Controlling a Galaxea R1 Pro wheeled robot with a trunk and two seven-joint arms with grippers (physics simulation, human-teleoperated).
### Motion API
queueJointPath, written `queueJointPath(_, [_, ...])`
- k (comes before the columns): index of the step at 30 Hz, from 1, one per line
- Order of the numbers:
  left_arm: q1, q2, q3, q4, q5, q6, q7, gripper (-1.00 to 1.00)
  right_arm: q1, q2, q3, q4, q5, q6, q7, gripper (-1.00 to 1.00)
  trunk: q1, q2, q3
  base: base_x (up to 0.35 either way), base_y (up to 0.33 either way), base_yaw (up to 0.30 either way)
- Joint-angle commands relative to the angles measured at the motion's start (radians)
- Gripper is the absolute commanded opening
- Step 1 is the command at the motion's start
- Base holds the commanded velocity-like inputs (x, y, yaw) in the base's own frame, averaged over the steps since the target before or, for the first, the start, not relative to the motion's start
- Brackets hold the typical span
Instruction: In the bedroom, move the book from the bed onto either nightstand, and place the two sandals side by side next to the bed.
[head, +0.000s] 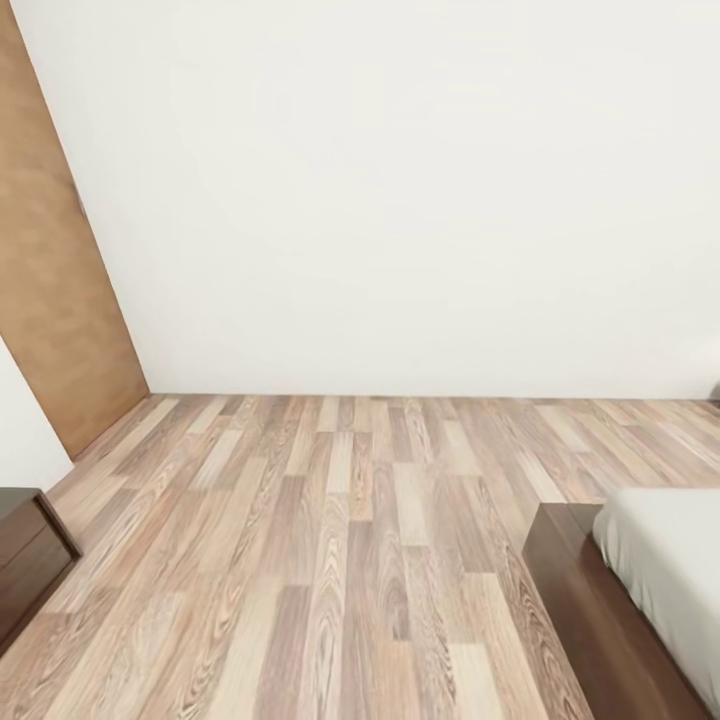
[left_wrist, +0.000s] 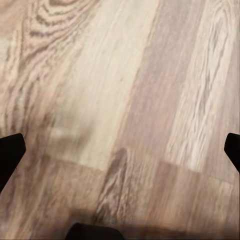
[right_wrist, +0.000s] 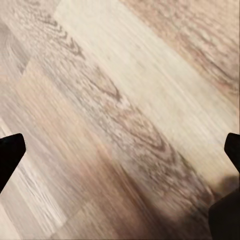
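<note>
The robot faces a white wall; the bed (head: 655, 575) corner sits at the floor's (head: 350, 540) right edge. Left gripper (left_wrist: 120, 150) and right gripper (right_wrist: 120, 150) hang spread wide and empty, probably because the book and sandals are not reached yet.

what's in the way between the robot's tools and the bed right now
Nothing visible. In the head view, bare wood-plank floor runs up to the bed at lower right. Both wrist views show floor beneath an open left tool and right tool. A dark cabinet sits off to the left.
</note>
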Motion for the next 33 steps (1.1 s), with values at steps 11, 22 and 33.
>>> queueJointPath(11, [-0.001,0.001,-0.008,0.001,0.006,-0.005,-0.002,1.0,-0.002,0.0,0.006,0.005,-0.007,-0.01,0.006,1.0,0.0,0.0,-0.001,0.344,0.0,0.0])
queueJointPath(22, [-0.001,0.0,-0.008,0.002,0.006,-0.005,-0.001,1.0,-0.001,0.0,0.006,0.005,-0.012,-0.011,0.008,1.0,0.0,0.0,-0.001,0.344,0.0,0.0])
queueJointPath(33, [-0.001,0.0,-0.008,0.001,0.006,-0.005,0.0,1.0,-0.002,0.0,0.007,0.005,-0.011,-0.011,0.013,1.0,0.0,0.0,-0.001,0.344,0.0,0.0])
